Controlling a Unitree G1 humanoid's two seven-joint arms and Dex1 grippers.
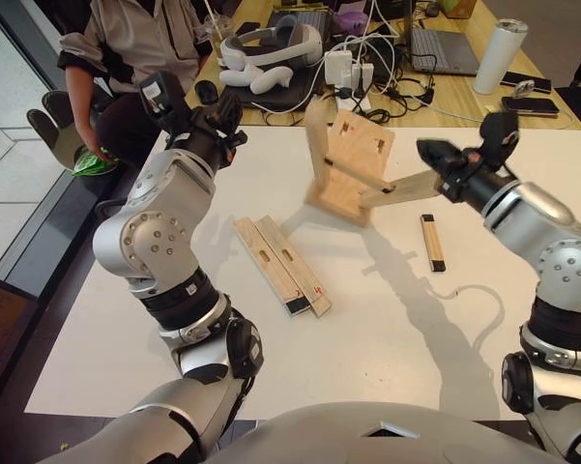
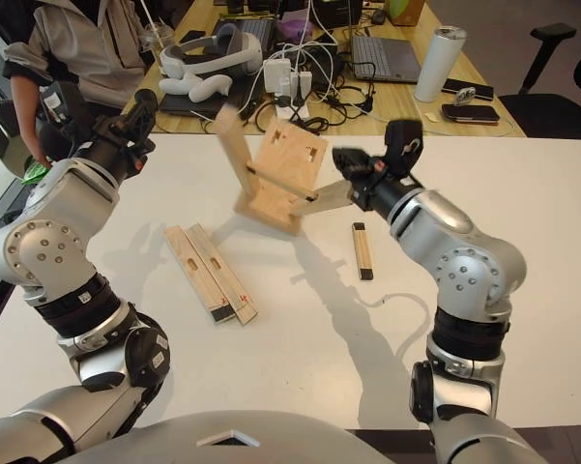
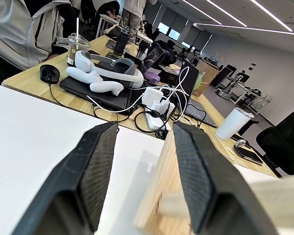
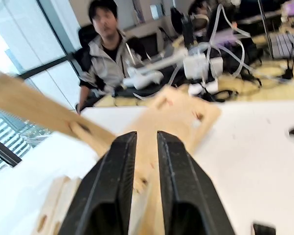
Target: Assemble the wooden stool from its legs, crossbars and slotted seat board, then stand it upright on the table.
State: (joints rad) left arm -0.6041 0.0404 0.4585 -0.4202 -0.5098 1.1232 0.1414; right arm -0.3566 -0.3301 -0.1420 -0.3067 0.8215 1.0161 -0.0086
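A partly built wooden stool tilts over the middle of the white table (image 1: 387,358). Its slotted seat board (image 1: 360,145) stands on edge, with its lower edge at or just above the tabletop. One leg (image 1: 317,143) rises on its left side. Another leg (image 1: 401,187) sticks out to the right, and my right gripper (image 1: 427,153) is shut on it; the right wrist view shows the fingers (image 4: 173,176) pinching that wood. My left gripper (image 1: 227,121) is open near the table's far left edge, holding nothing. Two loose legs (image 1: 280,266) lie side by side, and a short crossbar (image 1: 432,242) lies to their right.
Behind the table stands a wooden desk with a headset (image 1: 271,48), chargers and cables (image 1: 353,72), a laptop (image 1: 440,43), a white tumbler (image 1: 498,53) and phones (image 1: 530,104). The thin shadow of my right arm's cable lies on the table's right part.
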